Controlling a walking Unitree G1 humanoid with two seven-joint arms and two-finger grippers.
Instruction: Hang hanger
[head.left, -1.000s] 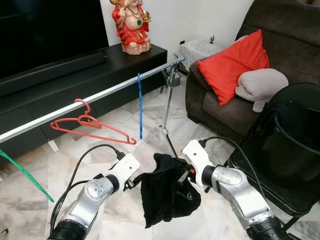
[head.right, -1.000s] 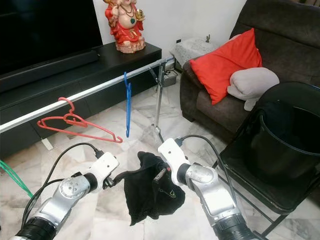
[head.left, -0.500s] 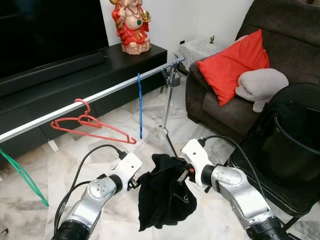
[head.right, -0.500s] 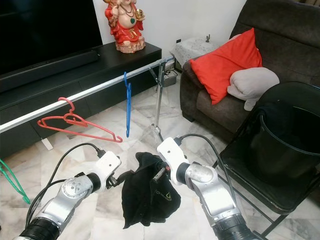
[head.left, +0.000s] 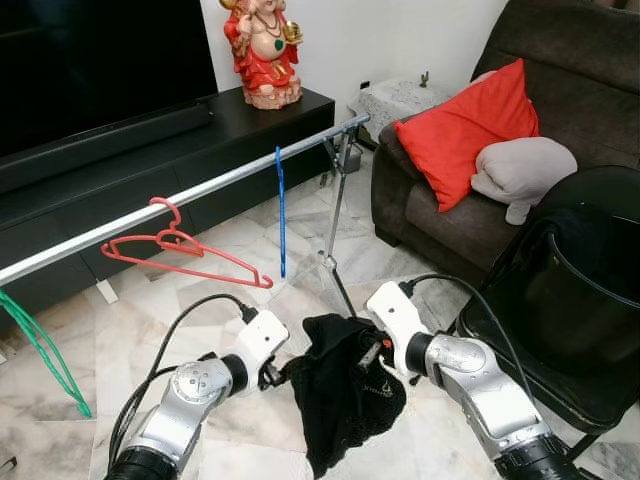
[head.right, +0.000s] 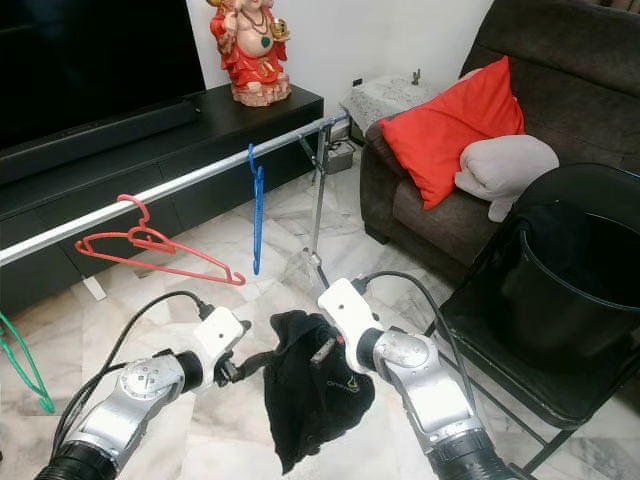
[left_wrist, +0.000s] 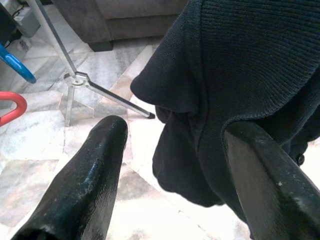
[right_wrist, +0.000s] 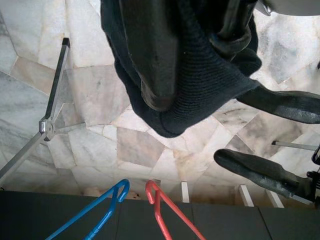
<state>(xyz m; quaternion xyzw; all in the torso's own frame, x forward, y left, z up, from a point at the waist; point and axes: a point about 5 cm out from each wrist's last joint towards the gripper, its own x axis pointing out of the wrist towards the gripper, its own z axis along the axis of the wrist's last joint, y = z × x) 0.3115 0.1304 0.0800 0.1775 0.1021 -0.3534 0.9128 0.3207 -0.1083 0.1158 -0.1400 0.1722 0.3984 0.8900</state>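
Black garment (head.left: 345, 395) hangs clamped in the right gripper (head.left: 368, 352); left gripper (left_wrist: 175, 150) spread, seemingly touching it.

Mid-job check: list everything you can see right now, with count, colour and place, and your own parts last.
garment: 1, black, hanging between both grippers
rail: 1, silver, on a stand before the TV unit
hangers: 3 on the rail; red, blue, green
statue: 1, red, on the TV unit
sofa: 1, dark brown
cushions: red, grey, on the sofa
chair: 1, black
left gripper: open, at the garment
right gripper: shut on the garment
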